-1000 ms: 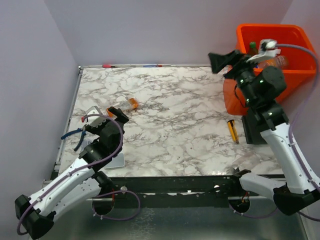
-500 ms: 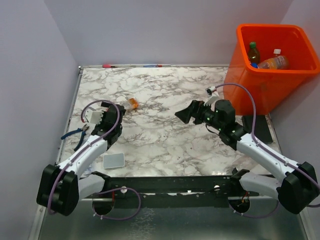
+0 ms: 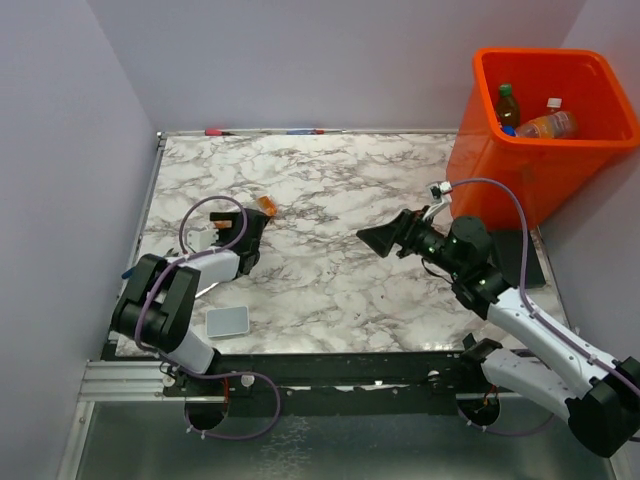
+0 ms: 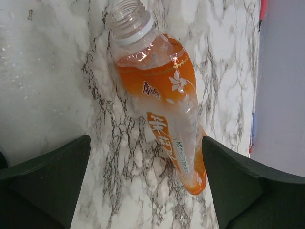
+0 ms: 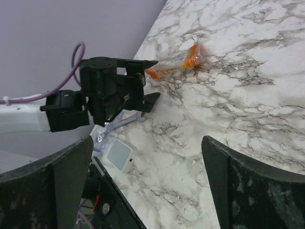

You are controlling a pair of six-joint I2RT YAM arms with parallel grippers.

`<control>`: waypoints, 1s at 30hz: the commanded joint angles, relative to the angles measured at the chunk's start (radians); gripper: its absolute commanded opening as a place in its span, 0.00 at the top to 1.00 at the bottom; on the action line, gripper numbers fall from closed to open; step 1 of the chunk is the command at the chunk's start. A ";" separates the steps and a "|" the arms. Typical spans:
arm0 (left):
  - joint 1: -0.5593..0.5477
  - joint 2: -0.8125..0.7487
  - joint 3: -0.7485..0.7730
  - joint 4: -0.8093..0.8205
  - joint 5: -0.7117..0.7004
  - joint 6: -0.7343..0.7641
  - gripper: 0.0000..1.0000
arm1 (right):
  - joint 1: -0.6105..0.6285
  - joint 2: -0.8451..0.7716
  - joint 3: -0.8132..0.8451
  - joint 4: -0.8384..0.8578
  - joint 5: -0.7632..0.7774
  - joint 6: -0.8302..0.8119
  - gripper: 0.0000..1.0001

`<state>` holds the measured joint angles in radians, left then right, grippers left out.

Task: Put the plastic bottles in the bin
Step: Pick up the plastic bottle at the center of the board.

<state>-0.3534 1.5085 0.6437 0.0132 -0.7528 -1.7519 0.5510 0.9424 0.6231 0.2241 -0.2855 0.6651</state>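
One plastic bottle (image 3: 266, 206) lies on the marble table, clear and orange with an orange label and no cap. In the left wrist view the bottle (image 4: 167, 100) has its base end between my open fingers, close to the right finger (image 4: 248, 186). My left gripper (image 3: 255, 222) (image 4: 145, 191) is open and low over the table. My right gripper (image 3: 382, 238) (image 5: 147, 191) is open and empty above mid-table, facing the bottle (image 5: 176, 62) and the left gripper (image 5: 114, 90). The orange bin (image 3: 500, 170) stands at the back right with a green-capped bottle (image 3: 508, 103) and an orange bottle (image 3: 548, 125) inside.
A grey-white pad (image 3: 227, 320) (image 5: 118, 155) lies near the front left edge. A wrench (image 5: 119, 123) and blue-handled pliers (image 3: 130, 271) lie by the left arm. A black block (image 3: 522, 258) sits in front of the bin. Pens (image 3: 265, 131) lie along the far edge.
My right arm has swung from over the bin down to mid-table, and an orange bottle now lies in the bin. My left gripper has reached forward to the bottle on the table.
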 commanded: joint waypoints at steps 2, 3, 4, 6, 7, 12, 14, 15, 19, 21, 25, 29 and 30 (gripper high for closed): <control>0.013 0.110 0.076 0.086 -0.067 -0.085 0.02 | 0.008 -0.083 -0.042 0.005 -0.049 0.037 0.02; 0.018 0.132 0.085 0.089 -0.063 -0.088 0.05 | 0.008 -0.095 -0.044 -0.003 -0.048 0.037 0.02; 0.022 0.153 0.095 0.093 -0.061 -0.087 0.07 | 0.008 -0.106 -0.045 -0.010 -0.048 0.036 0.02; 0.030 0.192 0.115 0.095 -0.056 -0.089 0.12 | 0.009 -0.122 -0.039 -0.028 -0.050 0.028 0.02; 0.035 0.209 0.121 0.097 -0.054 -0.092 0.14 | 0.009 -0.129 -0.034 -0.041 -0.051 0.022 0.02; 0.054 0.261 0.129 0.110 -0.049 -0.096 0.26 | 0.009 -0.146 -0.017 -0.074 -0.065 0.008 0.02; 0.059 0.271 0.122 0.125 -0.051 -0.094 0.32 | 0.009 -0.146 -0.016 -0.078 -0.077 0.011 0.02; 0.061 0.276 0.118 0.133 -0.049 -0.090 0.36 | 0.008 -0.145 -0.017 -0.078 -0.080 0.011 0.02; 0.068 0.293 0.108 0.159 -0.038 -0.063 0.67 | 0.009 -0.150 -0.020 -0.080 -0.076 0.009 0.02; 0.068 0.300 0.106 0.163 -0.029 -0.056 0.76 | 0.008 -0.149 -0.020 -0.081 -0.069 0.006 0.02; 0.070 0.285 0.083 0.178 -0.017 -0.049 0.90 | 0.008 -0.146 -0.011 -0.086 -0.067 0.004 0.02; 0.070 0.173 0.048 0.253 0.018 0.068 1.00 | 0.008 -0.145 0.011 -0.111 -0.068 -0.017 0.02; 0.070 0.131 0.038 0.302 0.055 0.145 1.00 | 0.008 -0.144 0.028 -0.134 -0.069 -0.035 0.02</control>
<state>-0.2893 1.7630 0.7326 0.2287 -0.7815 -1.7882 0.5510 0.8047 0.5922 0.1497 -0.3344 0.6773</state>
